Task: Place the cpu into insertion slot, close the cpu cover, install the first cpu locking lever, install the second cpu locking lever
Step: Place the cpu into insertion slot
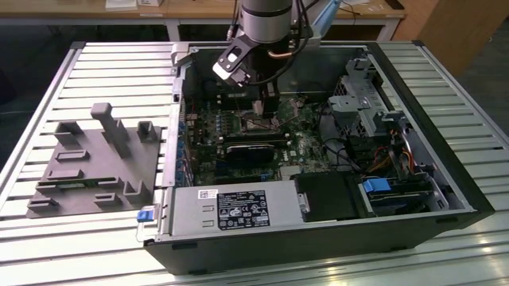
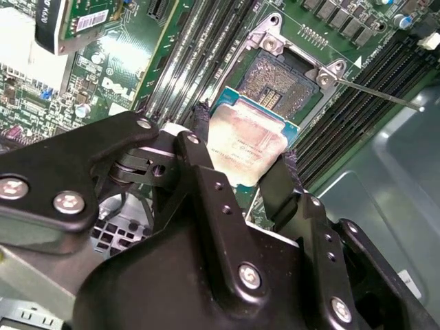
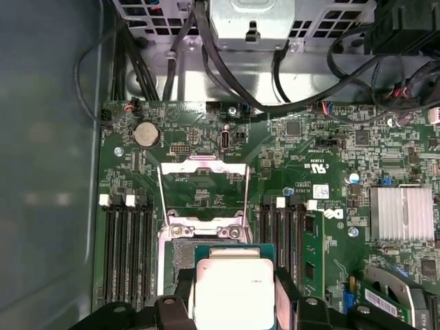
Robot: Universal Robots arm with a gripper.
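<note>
Inside the claw (image 2: 245,137), the cpu (image 2: 244,148) sits clamped near the insertion slot (image 2: 278,79).

arm (image 1: 269,18): pointing steeply down, wrist upright.
tool (image 2: 244,137): two black fingers (image 2: 206,172) clamped on opposite edges of the cpu (image 2: 247,151).

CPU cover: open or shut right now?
Open. In the first wrist view the cpu cover stands swung back from the insertion slot, green board showing through its cut-out.

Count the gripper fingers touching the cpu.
2: one finger against one edge of the cpu, another finger against the opposite edge, over the insertion slot.
</note>
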